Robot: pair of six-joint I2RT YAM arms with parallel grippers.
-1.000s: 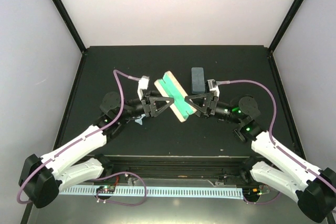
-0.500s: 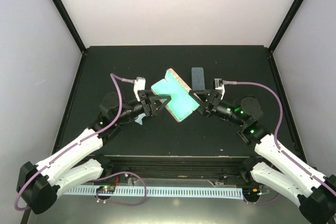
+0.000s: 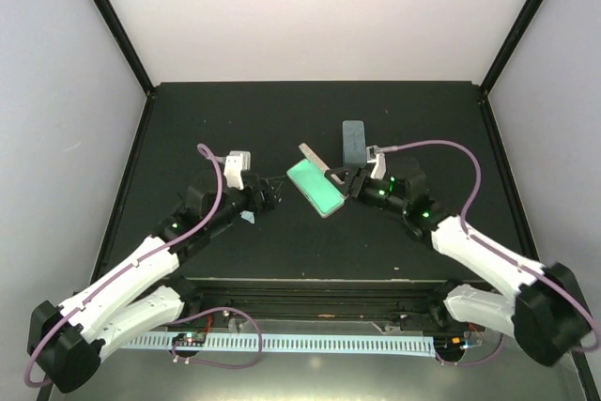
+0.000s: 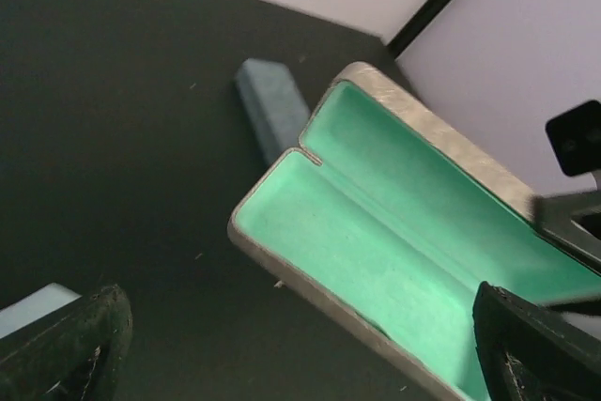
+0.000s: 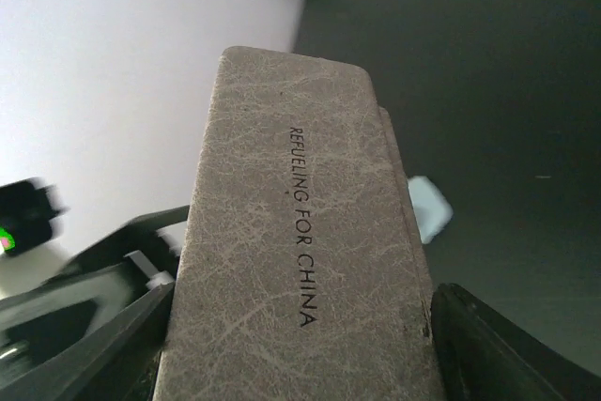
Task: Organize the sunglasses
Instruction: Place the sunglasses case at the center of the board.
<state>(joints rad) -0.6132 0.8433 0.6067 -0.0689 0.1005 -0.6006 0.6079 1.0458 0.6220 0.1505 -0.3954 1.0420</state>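
You have no sunglasses in view. Your right fingers (image 3: 349,181) clamp the open case (image 3: 315,189) by its lid; your left fingers (image 3: 268,196), spread wide and empty, sit just beside its green mouth.

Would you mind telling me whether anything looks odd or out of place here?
The beige case hangs open and tilted in the right end effector, its green lining empty; no sunglasses show in any view.
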